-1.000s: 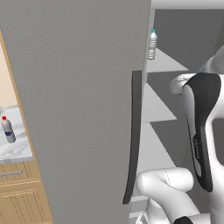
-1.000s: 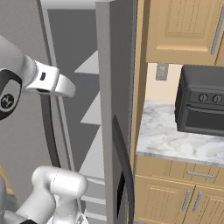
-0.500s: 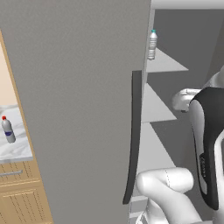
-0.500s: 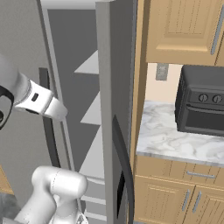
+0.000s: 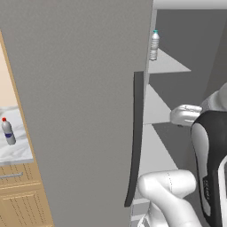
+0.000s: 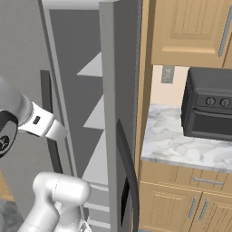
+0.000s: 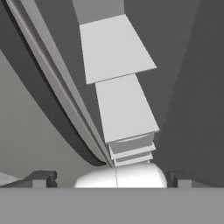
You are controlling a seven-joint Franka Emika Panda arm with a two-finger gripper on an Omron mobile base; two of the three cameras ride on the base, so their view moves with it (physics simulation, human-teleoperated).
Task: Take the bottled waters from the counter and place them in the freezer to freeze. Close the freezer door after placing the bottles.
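Freezer stands open at the centre right of the left base view, its white shelves stepping down against grey inner walls. The other fridge door is closed and covers the middle of that frame, with its dark bar handle running down the door's right edge. A teal-capped bottle stands upright on the top shelf, at the upper centre of the frame, close to the door edge. A red-capped bottle stands upright on the marble counter at the far left edge, left of the door and well apart from the freezer.

In the right base view the shelves show through the gap between the other fridge door on the left and the open freezer door in the centre. Right of that, a black toaster oven sits on a marble top under wooden cabinets.

In the hand view the gripper looks down into the freezer along its shelves, the door handle curving across the left. The two dark fingertips sit far apart near the bottom corners, so the jaws are spread wide with nothing between them.
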